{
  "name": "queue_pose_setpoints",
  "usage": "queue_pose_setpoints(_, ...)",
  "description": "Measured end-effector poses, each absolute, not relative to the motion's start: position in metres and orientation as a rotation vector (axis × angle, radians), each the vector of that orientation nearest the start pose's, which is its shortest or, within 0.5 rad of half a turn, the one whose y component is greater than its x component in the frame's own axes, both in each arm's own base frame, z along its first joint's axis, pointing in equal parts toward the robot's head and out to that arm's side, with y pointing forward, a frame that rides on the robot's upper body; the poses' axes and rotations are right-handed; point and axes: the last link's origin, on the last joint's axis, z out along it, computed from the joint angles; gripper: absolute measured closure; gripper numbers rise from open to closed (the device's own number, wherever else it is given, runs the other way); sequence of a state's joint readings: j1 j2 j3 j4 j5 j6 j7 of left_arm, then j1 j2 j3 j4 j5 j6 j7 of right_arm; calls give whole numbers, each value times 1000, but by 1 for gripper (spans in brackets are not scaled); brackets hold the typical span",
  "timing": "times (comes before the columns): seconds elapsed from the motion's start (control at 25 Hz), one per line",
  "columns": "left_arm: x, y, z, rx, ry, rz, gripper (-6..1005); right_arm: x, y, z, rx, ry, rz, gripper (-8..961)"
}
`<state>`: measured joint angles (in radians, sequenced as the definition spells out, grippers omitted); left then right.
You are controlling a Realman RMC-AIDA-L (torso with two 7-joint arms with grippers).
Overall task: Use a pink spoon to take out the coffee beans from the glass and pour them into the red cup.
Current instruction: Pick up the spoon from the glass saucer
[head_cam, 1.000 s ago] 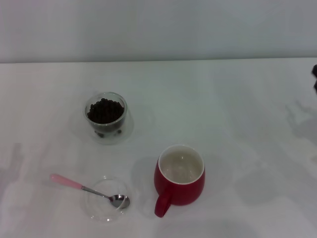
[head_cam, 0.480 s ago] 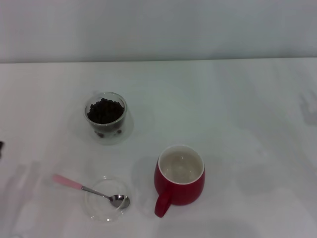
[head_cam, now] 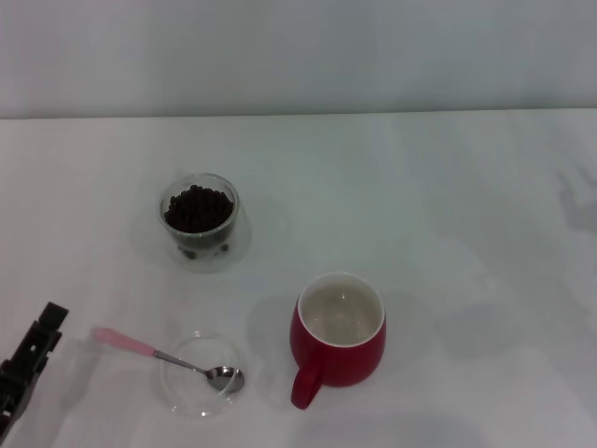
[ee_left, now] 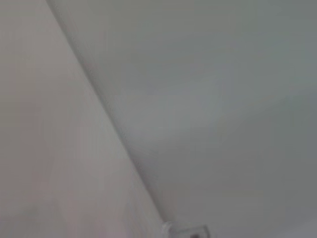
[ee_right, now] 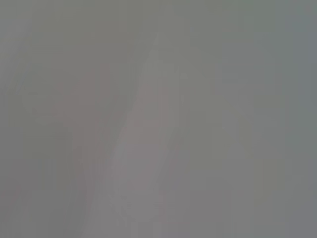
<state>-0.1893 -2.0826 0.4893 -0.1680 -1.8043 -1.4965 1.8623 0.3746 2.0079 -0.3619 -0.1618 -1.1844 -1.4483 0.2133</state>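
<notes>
Fingers [head_cam: 42, 331] of left gripper [head_cam: 28, 359] near pink spoon [head_cam: 168, 357].

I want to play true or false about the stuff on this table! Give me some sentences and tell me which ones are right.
1. The glossy red ceramic mug has coffee beans inside. False: its off-white inside looks empty.
2. The small dark brown coffee beans are in the small clear round glass tumbler. True.
3. The pink-handled metal teaspoon stands upright in the tumbler. False: it lies flat, its bowl resting on a flat clear round dish.
4. The left end effector is holding the teaspoon. False: it is at the table's left edge, apart from the pink handle.
5. The mug's loop handle points toward the robot. True.
</notes>
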Motion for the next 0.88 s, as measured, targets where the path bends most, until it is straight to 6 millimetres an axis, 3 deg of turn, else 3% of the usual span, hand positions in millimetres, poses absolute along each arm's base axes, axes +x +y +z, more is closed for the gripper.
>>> queue_pose_setpoints(0.4, -354, 200, -69, -1472, -1697, -1315, 336, 356, 302, 73, -1591, 159, 639, 636)
queue_pose_setpoints(0.88, -341, 211, -77, -1600, -1650, -1290, 336, 359, 298, 69, -1596, 179, 641, 636)
